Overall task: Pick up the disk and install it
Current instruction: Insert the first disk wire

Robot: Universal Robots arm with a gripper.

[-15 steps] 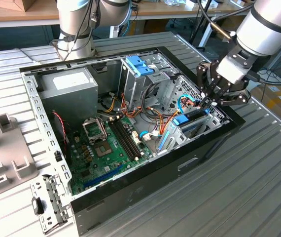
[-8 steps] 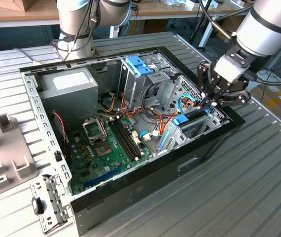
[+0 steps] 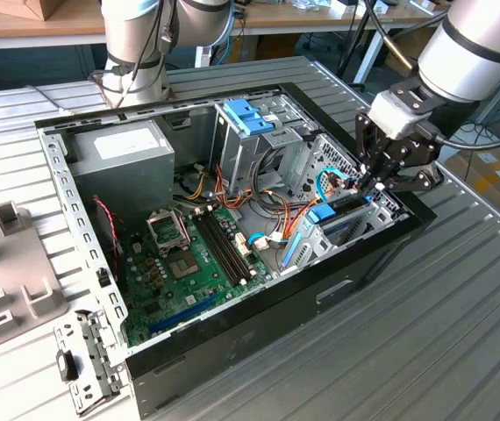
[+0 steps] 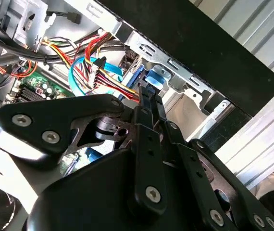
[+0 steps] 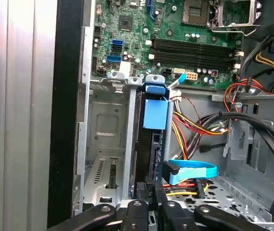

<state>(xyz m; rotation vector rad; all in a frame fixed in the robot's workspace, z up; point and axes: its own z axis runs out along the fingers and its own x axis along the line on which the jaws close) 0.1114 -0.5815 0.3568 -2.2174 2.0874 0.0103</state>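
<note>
The disk point(image 3: 336, 219) stands on edge in the metal drive bay point(image 3: 382, 215) at the open computer case's corner, on the exterior view's right. In the first wrist view the disk point(image 5: 155, 115) shows a light-blue side rail over a dark body, sunk between the bay's walls. My gripper point(image 3: 368, 186) hangs right over that bay. Its black fingers point(image 5: 139, 199) close narrowly on the disk's near end. In the second wrist view my gripper point(image 4: 146, 98) points at the blue rail end of the disk point(image 4: 154, 79).
A free bay slot point(image 5: 105, 144) lies beside the disk. Coloured cables point(image 5: 194, 125) and a blue data cable point(image 5: 190, 172) crowd its other side. The case holds a motherboard point(image 3: 189, 254), a grey power supply point(image 3: 132, 153) and a blue-latched drive cage point(image 3: 248, 116). Loose panels point(image 3: 4, 281) lie outside.
</note>
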